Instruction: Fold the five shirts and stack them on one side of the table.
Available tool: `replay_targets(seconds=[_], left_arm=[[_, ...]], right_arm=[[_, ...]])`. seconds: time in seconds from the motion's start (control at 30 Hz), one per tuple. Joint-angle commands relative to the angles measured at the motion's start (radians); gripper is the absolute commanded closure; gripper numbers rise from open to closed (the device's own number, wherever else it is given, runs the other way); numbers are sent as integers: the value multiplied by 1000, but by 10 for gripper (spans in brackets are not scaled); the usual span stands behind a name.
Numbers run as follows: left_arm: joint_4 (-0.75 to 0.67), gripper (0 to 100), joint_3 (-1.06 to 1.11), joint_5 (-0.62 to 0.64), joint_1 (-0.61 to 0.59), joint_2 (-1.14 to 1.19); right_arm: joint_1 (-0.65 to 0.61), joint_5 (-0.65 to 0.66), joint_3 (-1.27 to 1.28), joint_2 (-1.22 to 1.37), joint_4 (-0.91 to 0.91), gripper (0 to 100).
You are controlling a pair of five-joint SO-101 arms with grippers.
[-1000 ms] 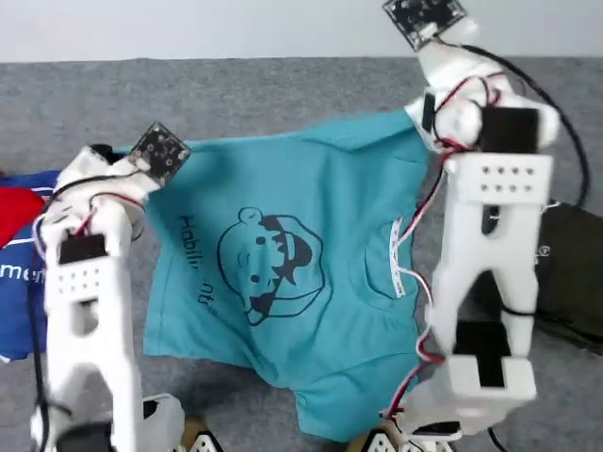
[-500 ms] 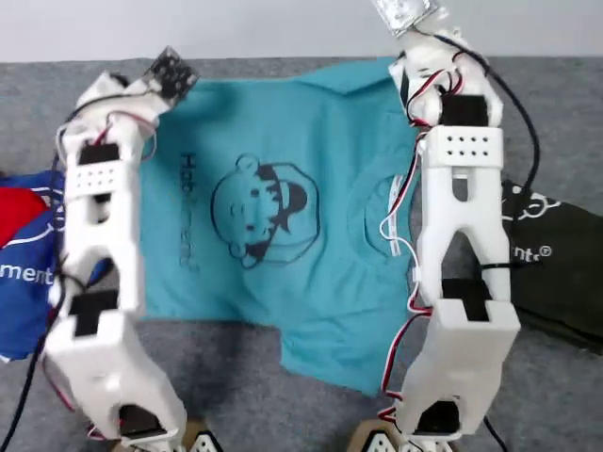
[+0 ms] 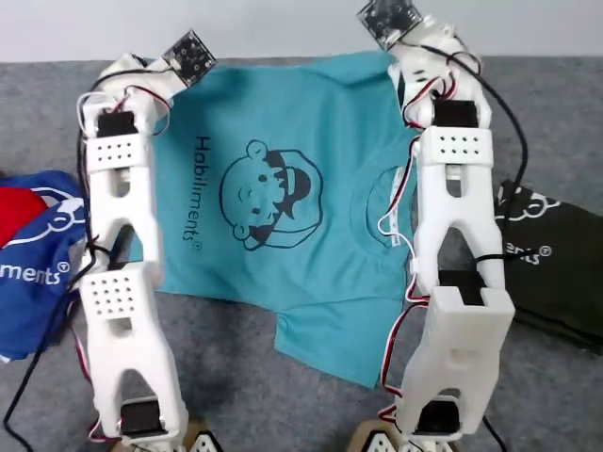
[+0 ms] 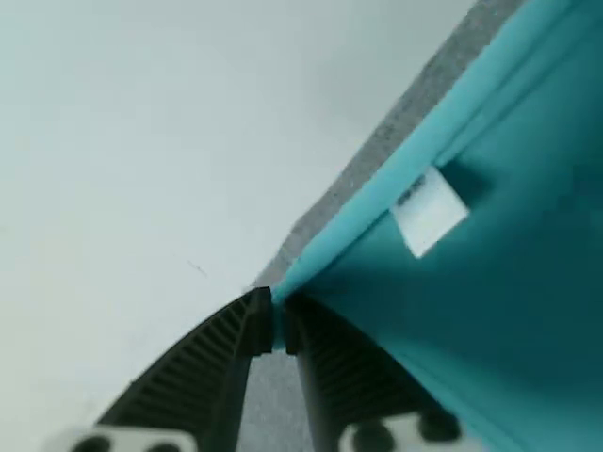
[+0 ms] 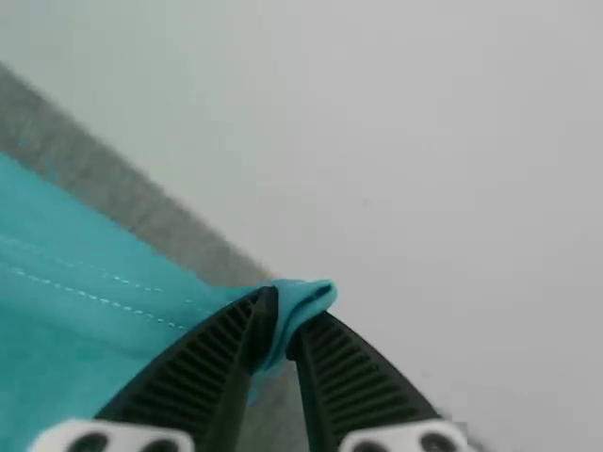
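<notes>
So, the teal shirt (image 3: 273,217) is stretched out, print up, in the middle of the grey felt table (image 3: 283,405). Its far edge is held up off the back of the table. The left gripper (image 4: 273,325) is clamped on that far edge near a small white tag (image 4: 429,212). The right gripper (image 5: 280,330) pinches a bunched bit of teal cloth (from above, the arms cover strips of the shirt on both sides). A crumpled blue and red shirt (image 3: 33,273) is cut off at the left. A dark shirt (image 3: 556,273) sits half out of frame on the right, partly under the right arm. Behind the table there's a plain white wall (image 3: 283,28).
</notes>
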Motion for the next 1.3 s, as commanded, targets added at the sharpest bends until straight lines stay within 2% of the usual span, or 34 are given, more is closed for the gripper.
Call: replay_targets(seconds=[0.0, 0.13, 0.33, 0.5, 0.63, 0.83, 0.97, 1.27], left_arm=[[212, 995, -159, -21, -8, 14], [445, 995, -251, -126, -17, 37], [700, 995, -328, -137, -31, 46], [905, 995, -395, -149, -41, 51], [902, 995, -406, -17, -66, 37], [902, 995, -292, 57, -86, -71], [902, 995, -90, 46, -87, -170], [899, 995, 357, -112, -86, -293]], right_arm=[[-5, 12, -8, -116, 203, 988], [-7, 11, -8, -170, 440, 988], [-12, 3, -8, -246, 734, 988], [-27, -114, -8, -311, 917, 988], [-42, -198, -8, -364, 1041, 988], [-54, -281, 12, -446, 1164, 988], [-64, -284, 143, -536, 1164, 988], [-81, -288, 641, -788, 1159, 988]])
